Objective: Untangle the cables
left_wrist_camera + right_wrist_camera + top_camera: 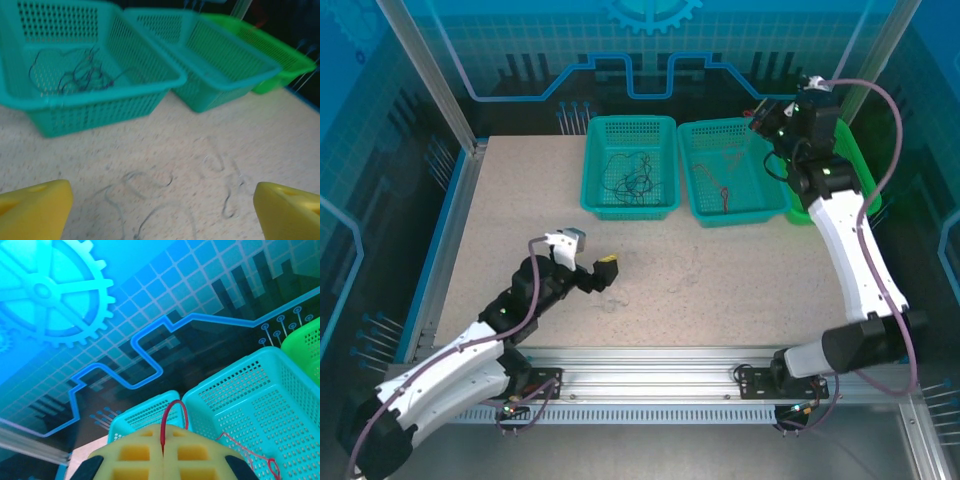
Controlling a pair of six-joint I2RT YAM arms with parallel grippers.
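Three colour groups of cables are on record, and by my reading the job is past halfway.

1. Black cables point(628, 178) lie bunched in the left basket point(630, 121), at 12 o'clock on the table point(720, 290). Their strands overlap, and whether they are free of one another cannot be told.
2. Red strands point(723, 195) lie in the middle basket point(725, 126), at 1 o'clock. The right gripper point(164, 445) is raised over that basket's far right corner. Its pads are pressed together on a red cable point(163, 427), which loops above them, and a further red strand trails down into the basket.
3. Pale cables point(150, 174) lie loose on the bare table at 7 o'clock, curled and near one another. The left wrist view is blurred, so crossings between them cannot be confirmed. The left gripper point(607, 272) is held well above the table with jaws spread wide and nothing held.

Outstanding: release of the red cable and clearing of the pale group. The green basket point(270, 52) at 2 o'clock looks a likely place for these, though its contents are hidden.

Obstructions: the right arm's forearm overhangs the green basket. Basket walls stand between the left gripper and any drop point. The pale strands sit flat against a speckled surface, so getting a pinch on them looks difficult.
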